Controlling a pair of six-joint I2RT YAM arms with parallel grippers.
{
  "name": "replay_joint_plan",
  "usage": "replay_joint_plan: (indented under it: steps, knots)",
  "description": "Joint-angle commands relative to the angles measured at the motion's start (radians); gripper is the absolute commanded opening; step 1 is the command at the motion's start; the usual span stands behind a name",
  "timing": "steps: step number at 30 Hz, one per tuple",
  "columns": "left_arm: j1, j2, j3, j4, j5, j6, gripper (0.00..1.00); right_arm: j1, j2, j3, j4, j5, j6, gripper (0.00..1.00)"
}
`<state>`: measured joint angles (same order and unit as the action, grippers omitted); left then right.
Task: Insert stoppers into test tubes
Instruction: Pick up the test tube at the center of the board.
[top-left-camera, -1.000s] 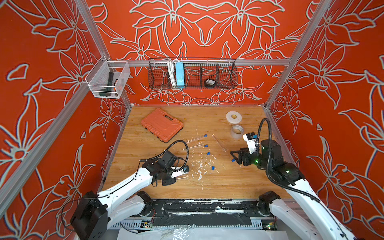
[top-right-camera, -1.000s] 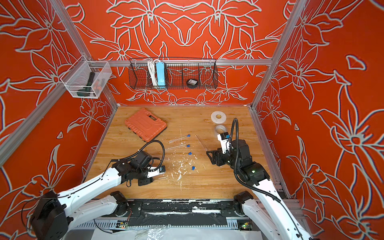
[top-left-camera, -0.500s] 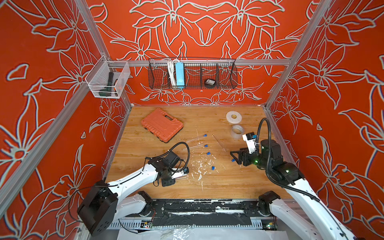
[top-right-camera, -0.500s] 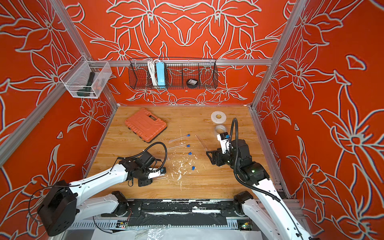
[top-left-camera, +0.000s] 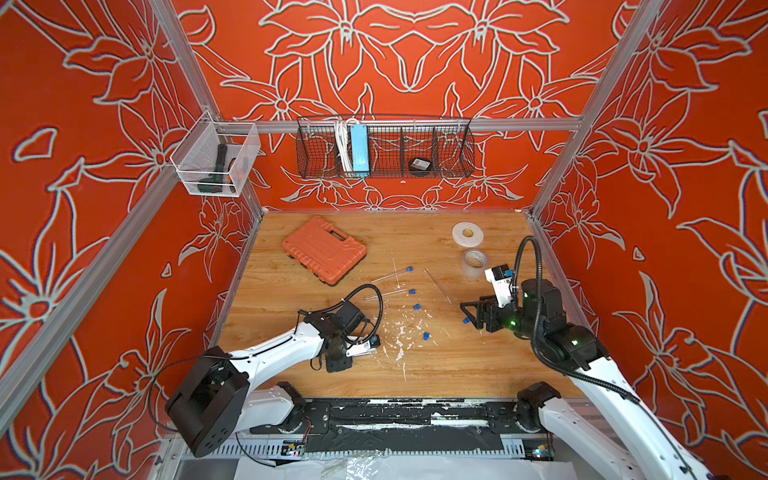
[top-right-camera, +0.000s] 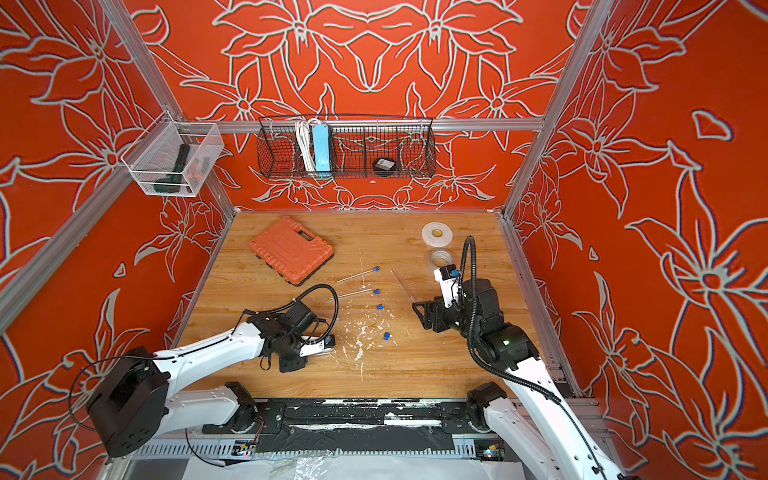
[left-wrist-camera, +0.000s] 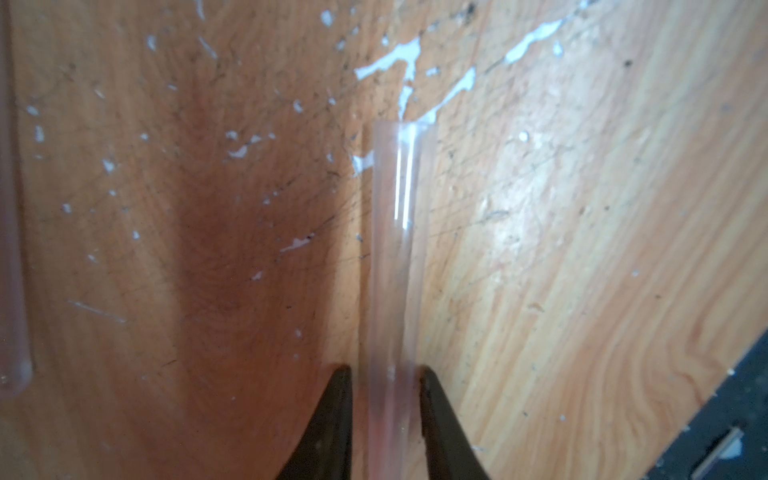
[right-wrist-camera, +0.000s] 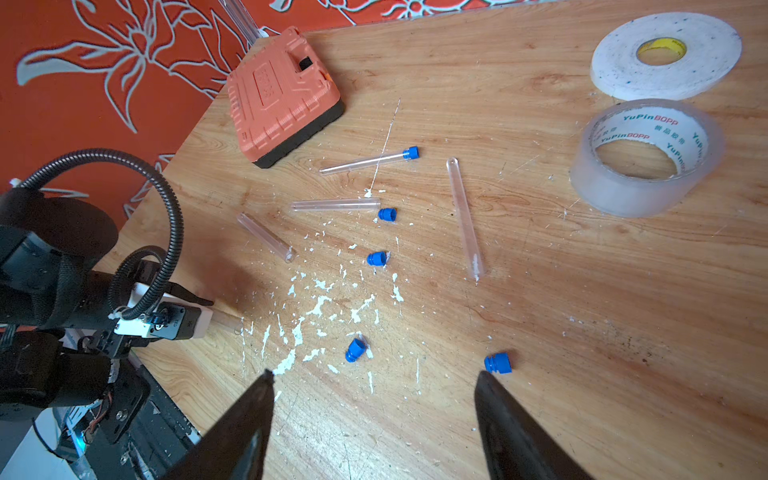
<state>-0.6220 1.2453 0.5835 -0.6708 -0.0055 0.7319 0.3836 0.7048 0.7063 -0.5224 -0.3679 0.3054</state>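
My left gripper (left-wrist-camera: 386, 370) is low over the table with its fingers either side of a clear test tube (left-wrist-camera: 395, 249) that lies on the wood. The jaws are almost closed: one finger touches the tube and a sliver of gap shows at the other. Its open mouth points toward the white flecks. My right gripper (right-wrist-camera: 374, 374) is open and empty, hovering above the table. A loose blue stopper (right-wrist-camera: 497, 363) lies just past one fingertip. Several more stoppers (right-wrist-camera: 377, 258) lie loose in the middle. One tube (right-wrist-camera: 365, 162) carries a stopper, and three open tubes (right-wrist-camera: 463, 216) lie nearby.
An orange case (top-left-camera: 324, 249) sits at the back left. A white tape roll (top-left-camera: 468, 235) and a clear tape roll (top-left-camera: 475, 262) lie at the back right, close to my right arm. White flecks (top-left-camera: 399, 332) litter the wood. A wire basket (top-left-camera: 384, 151) hangs on the back wall.
My left gripper's jaws have narrowed round the tube, and the left arm has settled lower and slightly inward. The right arm has not moved.
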Motion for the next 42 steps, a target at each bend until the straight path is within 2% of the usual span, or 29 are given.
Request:
replay_joint_plan:
  steps: [1, 9, 17, 21, 25, 28, 31, 33, 36, 42]
  knots:
    - [-0.004, 0.037, -0.011, -0.008, -0.003, -0.005, 0.21, -0.005, -0.007, 0.003, 0.009, -0.006, 0.000, 0.76]
    - [-0.004, 0.048, -0.007, -0.010, -0.005, -0.009, 0.14, -0.005, -0.011, 0.001, 0.010, -0.005, 0.002, 0.76]
    - [-0.004, -0.023, 0.012, 0.025, -0.022, -0.025, 0.06, -0.005, 0.008, 0.004, -0.010, 0.006, 0.034, 0.76]
    - [-0.004, -0.125, 0.032, 0.080, 0.060, -0.032, 0.02, -0.005, 0.010, 0.008, -0.026, 0.012, 0.040, 0.73]
    - [-0.004, -0.245, 0.026, 0.217, 0.181, -0.026, 0.00, -0.005, 0.032, 0.035, -0.071, 0.011, 0.065, 0.71]
    - [-0.004, -0.307, 0.011, 0.358, 0.259, -0.025, 0.00, -0.005, 0.078, 0.077, -0.120, -0.050, 0.110, 0.68]
    - [-0.005, -0.303, -0.005, 0.512, 0.296, -0.060, 0.00, -0.002, 0.149, 0.136, -0.185, -0.154, 0.135, 0.64]
    - [-0.008, -0.287, -0.002, 0.580, 0.302, -0.091, 0.00, 0.016, 0.180, 0.171, -0.215, -0.193, 0.149, 0.63]
    - [-0.023, -0.265, -0.004, 0.637, 0.286, -0.109, 0.00, 0.074, 0.194, 0.214, -0.226, -0.186, 0.168, 0.63]
    - [-0.058, -0.231, -0.008, 0.634, 0.252, -0.124, 0.00, 0.275, 0.289, 0.285, -0.175, -0.110, 0.220, 0.64]
